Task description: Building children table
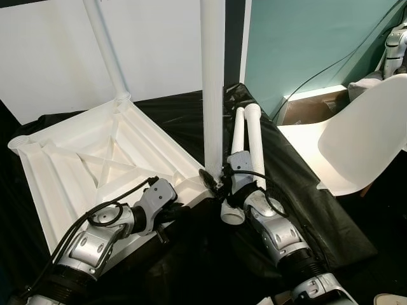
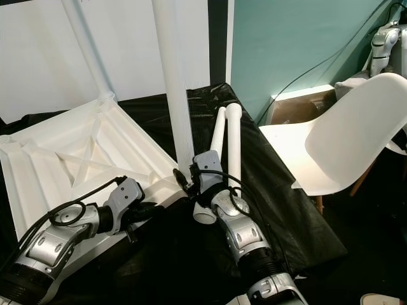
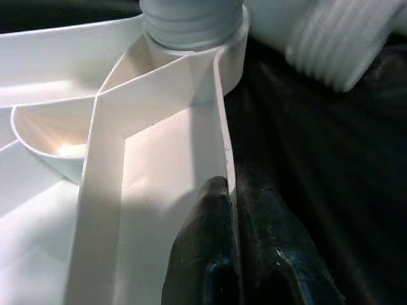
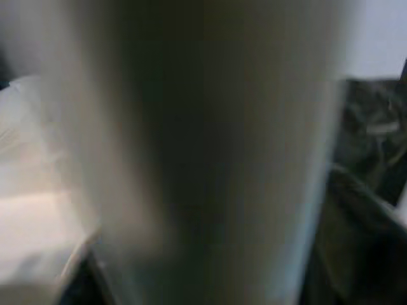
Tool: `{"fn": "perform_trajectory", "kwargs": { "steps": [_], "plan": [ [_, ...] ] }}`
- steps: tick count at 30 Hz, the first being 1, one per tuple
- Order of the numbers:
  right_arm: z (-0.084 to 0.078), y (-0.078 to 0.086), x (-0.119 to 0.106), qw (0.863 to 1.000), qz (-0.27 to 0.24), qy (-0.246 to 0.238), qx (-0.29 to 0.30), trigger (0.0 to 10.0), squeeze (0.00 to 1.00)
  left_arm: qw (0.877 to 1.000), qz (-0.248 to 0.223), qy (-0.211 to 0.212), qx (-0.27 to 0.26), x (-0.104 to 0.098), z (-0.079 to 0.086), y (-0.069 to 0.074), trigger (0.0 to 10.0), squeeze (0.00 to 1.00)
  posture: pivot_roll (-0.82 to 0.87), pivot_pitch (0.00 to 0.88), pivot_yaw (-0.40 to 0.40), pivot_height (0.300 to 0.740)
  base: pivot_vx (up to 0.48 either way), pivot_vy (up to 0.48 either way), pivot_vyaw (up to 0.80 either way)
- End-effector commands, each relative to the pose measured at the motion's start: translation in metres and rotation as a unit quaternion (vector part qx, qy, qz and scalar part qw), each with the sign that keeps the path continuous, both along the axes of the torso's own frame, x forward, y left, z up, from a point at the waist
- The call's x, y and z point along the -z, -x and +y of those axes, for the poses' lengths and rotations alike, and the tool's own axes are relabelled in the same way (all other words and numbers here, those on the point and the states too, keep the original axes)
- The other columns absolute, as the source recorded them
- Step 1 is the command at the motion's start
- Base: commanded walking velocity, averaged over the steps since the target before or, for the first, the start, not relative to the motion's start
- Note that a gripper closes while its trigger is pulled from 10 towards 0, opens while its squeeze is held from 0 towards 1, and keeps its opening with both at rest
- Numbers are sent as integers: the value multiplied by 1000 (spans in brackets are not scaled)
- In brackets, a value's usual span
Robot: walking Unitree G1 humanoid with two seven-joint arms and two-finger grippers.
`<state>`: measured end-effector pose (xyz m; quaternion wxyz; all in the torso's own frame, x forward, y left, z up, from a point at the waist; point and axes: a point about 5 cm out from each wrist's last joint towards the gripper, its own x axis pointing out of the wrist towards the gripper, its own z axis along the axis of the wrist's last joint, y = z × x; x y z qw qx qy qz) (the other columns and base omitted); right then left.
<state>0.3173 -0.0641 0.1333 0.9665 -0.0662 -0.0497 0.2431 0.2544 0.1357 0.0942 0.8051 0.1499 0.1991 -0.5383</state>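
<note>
Two white plastic legs already stand upright in corner sockets of the upturned white ribbed plastic tabletop (image 1: 82, 159) on the black sheet (image 1: 299, 190). The right gripper (image 1: 213, 181) clasps the near upright white tube leg (image 1: 213, 82), apparently closed around its base. The left gripper (image 3: 229, 254) pinches the tabletop's near edge rib. Two spare white legs (image 1: 249, 146) lie beside the right arm, near a white moulded chair (image 1: 356, 140).

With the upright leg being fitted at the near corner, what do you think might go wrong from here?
1. The upright leg is tall; if the right pincer tilts it, the threads may cross in the corner socket.
2. The left pincer grips only the thin rim of the tabletop, so it may slip.
3. The loose legs could roll underneath.
</note>
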Motion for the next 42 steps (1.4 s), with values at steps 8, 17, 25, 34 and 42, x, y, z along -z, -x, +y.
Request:
{"fn": "perform_trajectory", "kwargs": {
  "steps": [8,17,25,34,42],
  "plan": [
    [-19,-7,3,999,26,29,-33,10000,0,992,110,-19,56,37,-8,29,10000,0,16,0,34,740,0,0,0],
    [-33,-6,-3,980,48,85,-175,10000,0,992,111,-22,62,37,-8,28,10000,0,9,0,44,740,0,0,0],
    [-44,-1,-9,965,44,116,-230,3922,0,991,113,-25,62,38,-6,29,10000,0,5,0,52,740,0,0,0],
    [-52,1,-7,942,67,157,-290,0,0,991,112,-27,64,37,-5,28,10000,0,3,0,55,740,0,0,0],
    [-30,19,8,941,82,120,-306,0,0,992,111,-25,63,37,-6,29,10000,0,8,0,47,740,0,0,0]
  ]
}}
